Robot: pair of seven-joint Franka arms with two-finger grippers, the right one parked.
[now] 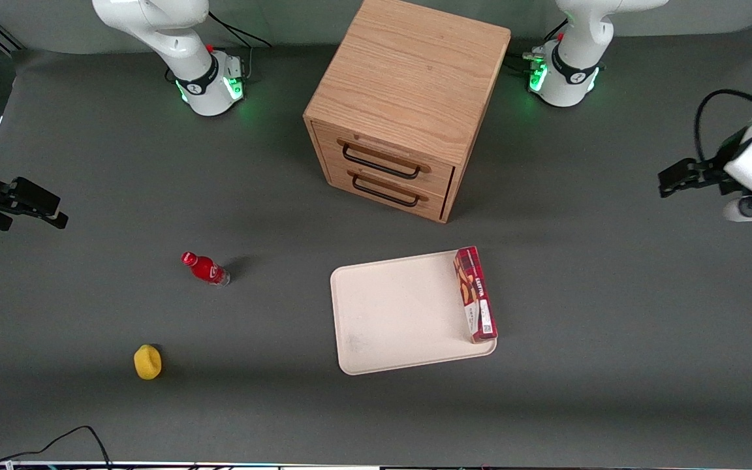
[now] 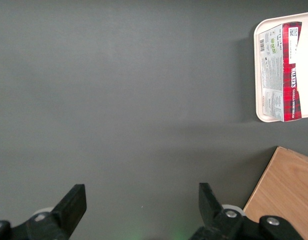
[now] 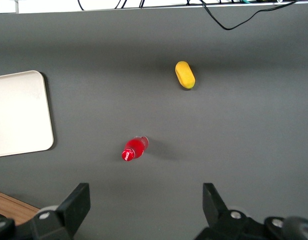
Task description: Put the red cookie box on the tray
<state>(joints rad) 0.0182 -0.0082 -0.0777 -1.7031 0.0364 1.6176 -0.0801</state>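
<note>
While the red cookie box [image 1: 476,294] lies on the tray [image 1: 395,313] along the tray edge nearest the working arm's end, we see the gripper [image 1: 664,180] well apart from it, up over bare table at that end, fingers [image 2: 74,202] spread wide and holding nothing. We also note a wooden drawer cabinet [image 1: 408,98], a small red bottle [image 1: 205,268] and a yellow object [image 1: 147,362] toward the parked arm's end.

The long dark-red cookie box [image 1: 475,294] stands on its narrow side along one edge of the cream tray [image 1: 395,313].
</note>
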